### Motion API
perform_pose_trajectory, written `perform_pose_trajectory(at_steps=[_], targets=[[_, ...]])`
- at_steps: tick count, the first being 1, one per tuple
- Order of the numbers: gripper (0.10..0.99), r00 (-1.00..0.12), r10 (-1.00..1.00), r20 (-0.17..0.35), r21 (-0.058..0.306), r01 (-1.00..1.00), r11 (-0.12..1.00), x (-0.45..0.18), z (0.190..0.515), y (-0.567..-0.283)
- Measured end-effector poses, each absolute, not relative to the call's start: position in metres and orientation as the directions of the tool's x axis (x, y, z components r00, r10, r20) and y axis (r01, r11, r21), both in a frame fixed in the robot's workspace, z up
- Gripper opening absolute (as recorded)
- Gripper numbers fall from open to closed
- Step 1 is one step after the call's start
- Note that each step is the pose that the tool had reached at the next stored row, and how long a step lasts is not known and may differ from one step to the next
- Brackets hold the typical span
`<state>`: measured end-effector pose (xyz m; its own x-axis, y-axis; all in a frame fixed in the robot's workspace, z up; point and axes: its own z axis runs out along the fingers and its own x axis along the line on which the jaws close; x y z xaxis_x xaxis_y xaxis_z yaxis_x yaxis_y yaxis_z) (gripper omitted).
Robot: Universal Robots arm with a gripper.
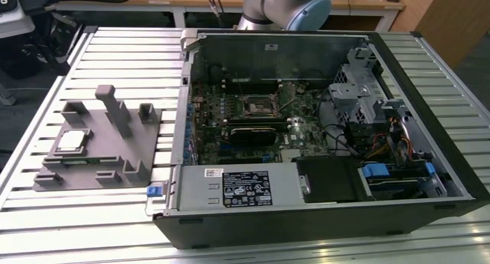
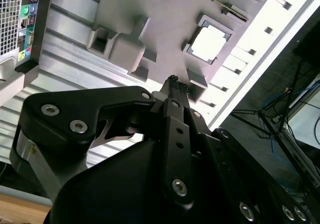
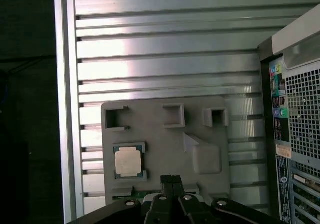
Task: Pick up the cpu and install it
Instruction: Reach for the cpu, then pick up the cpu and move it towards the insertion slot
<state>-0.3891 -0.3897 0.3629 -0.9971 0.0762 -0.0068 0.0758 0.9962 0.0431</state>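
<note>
The cpu (image 3: 128,162), flat in the fixture (image 3: 200,129), looked light, stiff and fragile, best held by opposite edges; the gripper (image 3: 172,179) was closed, empty.

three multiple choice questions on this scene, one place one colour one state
1. Where is the cpu? A in the motherboard socket B in the grey fixture C between the jaws
2. The cpu's top is: A silvery white B black C blue
3. The jaws are: A wide open B shut on the cpu C shut, empty
Answers: 1 B, it lies in a fixture pocket; 2 A, its top shines pale; 3 C, on the gripper the jaws meet with nothing between them.
</note>
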Motion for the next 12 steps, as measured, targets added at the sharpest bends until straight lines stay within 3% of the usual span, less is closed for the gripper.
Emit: perform_pose_trajectory(at_steps=[12], targets=[[0.106, -0.997, 0.076, -0.007, 0.043, 0.076, 0.996, -0.425, 0.361, -0.390]])
